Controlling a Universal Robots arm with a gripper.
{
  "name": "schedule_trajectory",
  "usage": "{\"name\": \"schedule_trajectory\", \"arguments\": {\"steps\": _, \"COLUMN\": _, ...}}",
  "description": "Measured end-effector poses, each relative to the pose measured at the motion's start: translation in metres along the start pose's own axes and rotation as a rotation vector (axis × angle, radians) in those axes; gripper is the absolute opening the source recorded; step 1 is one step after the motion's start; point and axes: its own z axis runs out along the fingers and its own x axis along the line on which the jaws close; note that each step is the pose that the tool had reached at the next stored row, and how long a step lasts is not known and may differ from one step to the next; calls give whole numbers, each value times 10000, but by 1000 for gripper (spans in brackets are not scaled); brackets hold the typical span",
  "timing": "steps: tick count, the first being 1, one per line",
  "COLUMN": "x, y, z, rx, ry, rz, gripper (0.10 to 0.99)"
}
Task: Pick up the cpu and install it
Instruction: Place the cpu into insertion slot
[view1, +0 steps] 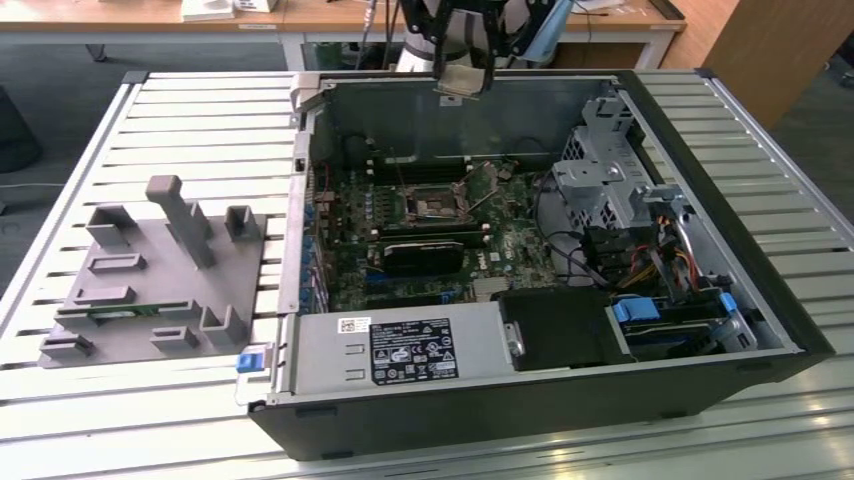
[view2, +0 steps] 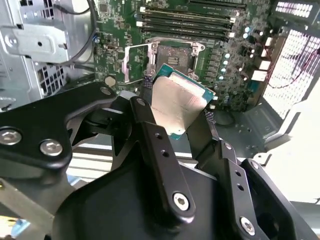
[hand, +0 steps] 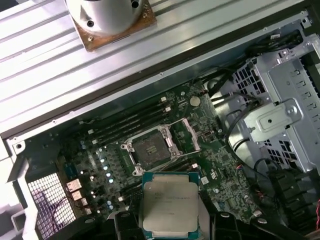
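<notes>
Pincer (view2: 174, 114) grips the cpu (hand: 170, 204) aloft over the open case (view1: 561, 425), its print too small to read

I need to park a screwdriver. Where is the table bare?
Bare table slats lie beyond the fixture and along the case at the exterior view's right. Inside the case is crowded: board, cables, drive cage; the pincer holds the cpu above.

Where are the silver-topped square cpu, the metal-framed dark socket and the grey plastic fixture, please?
silver-topped square cpu (hand: 170, 205): first wrist view, metal lid's middle.
metal-framed dark socket (hand: 149, 148): first wrist view, dark centre.
grey plastic fixture (view1: 158, 288): exterior view, flat base.
</notes>
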Motion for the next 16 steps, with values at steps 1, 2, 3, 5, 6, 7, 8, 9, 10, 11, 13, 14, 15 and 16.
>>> {"name": "schedule_trajectory", "arguments": {"steps": 1, "x": 0, "y": 0, "z": 1, "rx": 0, "ry": -9, "rz": 134, "gripper": 525}}
{"name": "schedule_trajectory", "arguments": {"steps": 2, "x": 1, "y": 1, "z": 2, "rx": 1, "ry": -17, "rz": 268, "gripper": 525}}
{"name": "schedule_trajectory", "arguments": {"steps": 3, "x": 1, "y": 1, "z": 2, "rx": 1, "ry": -26, "rz": 411, "gripper": 525}}
{"name": "schedule_trajectory", "arguments": {"steps": 5, "x": 1, "y": 1, "z": 4, "rx": 2, "ry": -41, "rz": 665, "gripper": 525}}
{"name": "schedule_trajectory", "arguments": {"steps": 6, "x": 1, "y": 1, "z": 5, "rx": 2, "ry": -49, "rz": 788, "gripper": 525}}
{"name": "schedule_trajectory", "arguments": {"steps": 7, "x": 1, "y": 2, "z": 5, "rx": 4, "ry": -57, "rz": 912, "gripper": 525}}
{"name": "schedule_trajectory", "arguments": {"steps": 8, "x": 1, "y": 2, "z": 6, "rx": 4, "ry": -65, "rz": 1039, "gripper": 525}}
{"name": "schedule_trajectory", "arguments": {"steps": 9, "x": 1, "y": 2, "z": 6, "rx": 4, "ry": -73, "rz": 1161, "gripper": 525}}
{"name": "schedule_trajectory", "arguments": {"steps": 10, "x": 1, "y": 2, "z": 7, "rx": 5, "ry": -80, "rz": 1285, "gripper": 525}}
{"name": "schedule_trajectory", "arguments": {"steps": 11, "x": 2, "y": 2, "z": 7, "rx": 5, "ry": -88, "rz": 1409, "gripper": 525}}
{"name": "schedule_trajectory", "arguments": {"steps": 13, "x": 2, "y": 2, "z": 8, "rx": 7, "ry": -103, "rz": 1660, "gripper": 525}}
{"name": "schedule_trajectory", "arguments": {"steps": 14, "x": 2, "y": 2, "z": 9, "rx": 7, "ry": -112, "rz": 1796, "gripper": 525}}
{"name": "schedule_trajectory", "arguments": {"steps": 15, "x": 2, "y": 2, "z": 9, "rx": 8, "ry": -121, "rz": 1934, "gripper": 525}}
{"name": "schedule_trajectory", "arguments": {"steps": 16, "x": 2, "y": 3, "z": 10, "rx": 8, "ry": -130, "rz": 2072, "gripper": 525}}
